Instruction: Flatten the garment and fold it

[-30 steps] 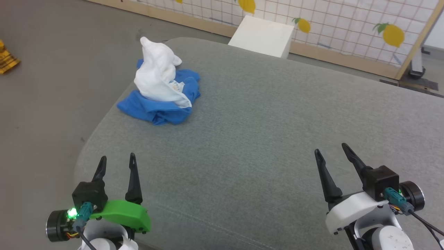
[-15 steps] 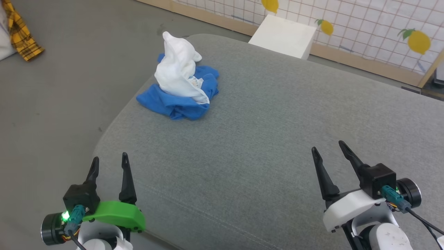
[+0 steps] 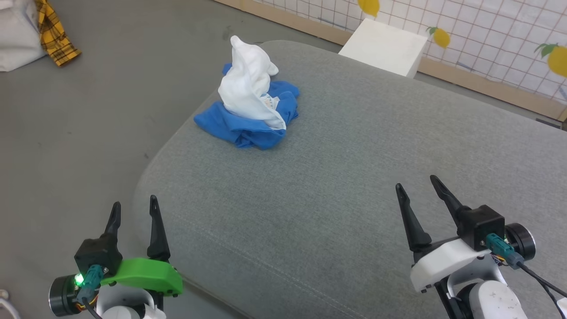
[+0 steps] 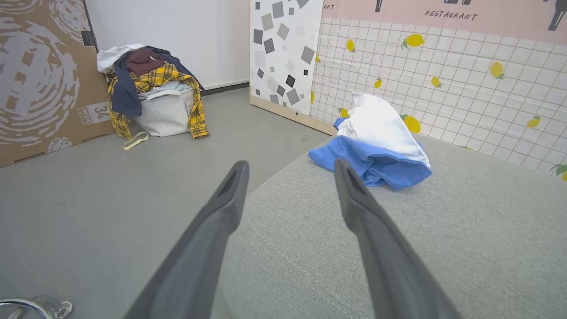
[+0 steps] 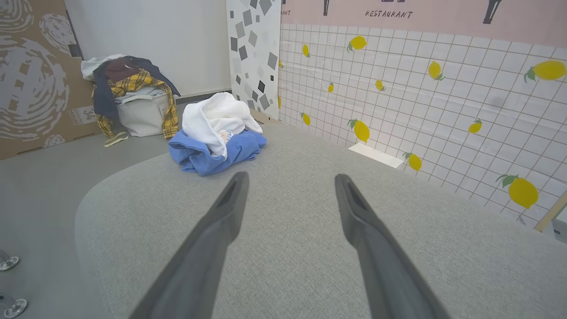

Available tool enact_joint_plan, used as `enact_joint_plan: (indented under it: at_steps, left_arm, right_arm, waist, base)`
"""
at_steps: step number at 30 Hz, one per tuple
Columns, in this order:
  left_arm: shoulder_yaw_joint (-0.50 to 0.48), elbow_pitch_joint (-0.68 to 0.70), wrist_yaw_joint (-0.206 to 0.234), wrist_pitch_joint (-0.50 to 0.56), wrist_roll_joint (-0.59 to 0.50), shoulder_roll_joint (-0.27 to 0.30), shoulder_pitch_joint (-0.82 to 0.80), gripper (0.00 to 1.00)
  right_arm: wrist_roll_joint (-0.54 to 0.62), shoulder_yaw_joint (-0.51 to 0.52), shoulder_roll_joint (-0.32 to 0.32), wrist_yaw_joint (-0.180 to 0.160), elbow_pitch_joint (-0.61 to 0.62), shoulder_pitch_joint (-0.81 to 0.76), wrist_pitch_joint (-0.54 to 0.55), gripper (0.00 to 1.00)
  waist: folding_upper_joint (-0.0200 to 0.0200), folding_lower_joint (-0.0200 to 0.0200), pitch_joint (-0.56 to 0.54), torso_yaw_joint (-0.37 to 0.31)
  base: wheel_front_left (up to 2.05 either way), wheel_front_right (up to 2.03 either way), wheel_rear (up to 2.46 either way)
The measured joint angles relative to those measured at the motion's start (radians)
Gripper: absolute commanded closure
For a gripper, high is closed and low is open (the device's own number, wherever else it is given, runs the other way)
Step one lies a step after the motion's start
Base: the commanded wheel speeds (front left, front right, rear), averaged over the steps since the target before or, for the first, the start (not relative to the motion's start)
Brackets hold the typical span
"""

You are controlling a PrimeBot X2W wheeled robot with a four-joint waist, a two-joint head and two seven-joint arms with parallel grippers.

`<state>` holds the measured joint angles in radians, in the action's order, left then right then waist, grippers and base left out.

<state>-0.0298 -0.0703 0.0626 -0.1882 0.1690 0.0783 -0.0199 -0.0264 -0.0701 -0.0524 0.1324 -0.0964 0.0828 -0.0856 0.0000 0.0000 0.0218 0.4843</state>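
1. The head camera has swung toward the left. A white bag (image 3: 17, 40) draped with a yellow plaid cloth (image 3: 55, 33) now shows on the floor, well apart from the left side of the grey cushion (image 3: 345, 177). This is a shift of the view, not of the things.
2. The left hand (image 3: 134, 201) hovers at the cushion's near left edge. Its fingers are spread wide and empty, as a second ago.
3. The garment (image 3: 248, 97) lies on the cushion's far left corner. It is a crumpled heap, white bunched up over blue folds, and has not moved on the cushion. It only sits nearer the middle of the head view. Flattening is not yet begun.
4. A white box (image 3: 385, 44) stands just behind the cushion's far edge.
5. The right hand (image 3: 416, 181) hovers over the cushion's near right part, fingers wide and empty, well apart from the garment.
6. The turn likely lines the robot up for a reach, probably by the nearer left hand.
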Motion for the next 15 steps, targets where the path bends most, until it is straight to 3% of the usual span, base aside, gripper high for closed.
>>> enact_joint_plan:
  at_steps: [15]
  left_arm:
    - [-0.005, -0.017, 0.002, -0.032, 0.013, 0.000, 0.000, 0.00]
  right_arm:
    - [-0.002, -0.003, 0.001, 0.000, -0.015, 0.021, -0.013, 0.00]
  waist:
    - [0.0000, 0.0000, 0.011, 0.062]
  base:
    - [0.00, 0.00, 0.00]
